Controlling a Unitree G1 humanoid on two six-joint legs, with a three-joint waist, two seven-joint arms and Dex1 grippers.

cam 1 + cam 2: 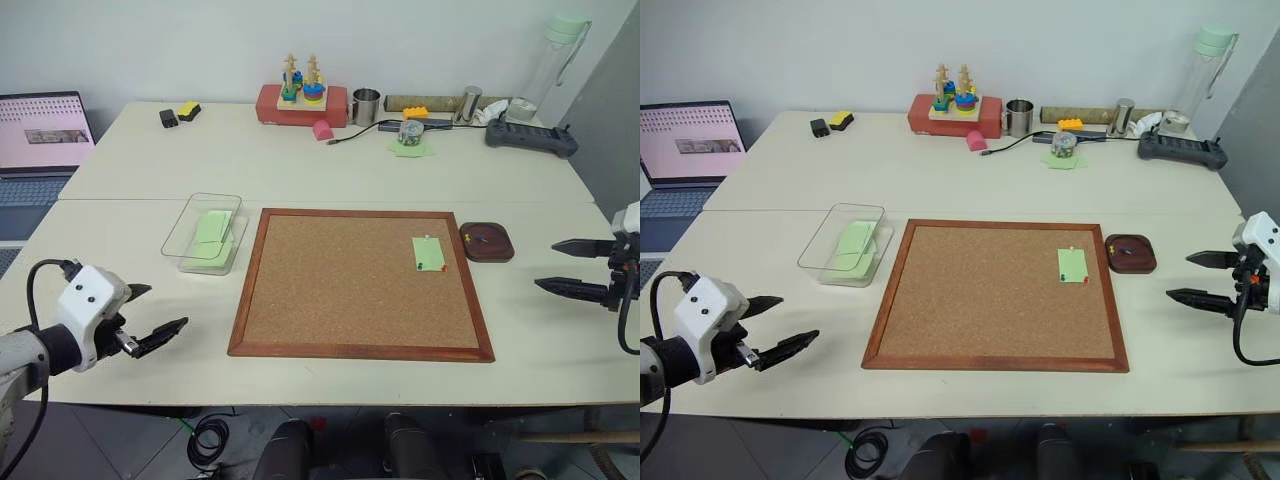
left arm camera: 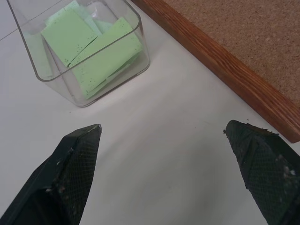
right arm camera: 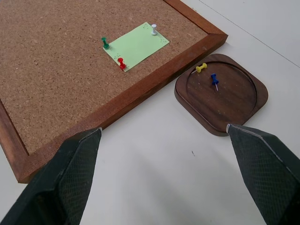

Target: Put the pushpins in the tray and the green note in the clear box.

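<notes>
With both hands [image 1: 160, 333] [image 1: 1188, 279] spread, you kept clear of the green note [image 3: 136, 45] while three pushpins [image 3: 122, 63] pinned it.

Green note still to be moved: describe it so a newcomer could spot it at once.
Find the big cork board mid-table. Near its right edge, beside the small dark wooden tray, lies the green note. Unlike the green papers in the clear box, it is pinned down by white, green and red pushpins.

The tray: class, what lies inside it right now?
Inside the tray lie two loose pushpins, one yellow and one blue. The rest of its recess is bare wood. Nothing covers it, so the whole recess is visible.
</notes>
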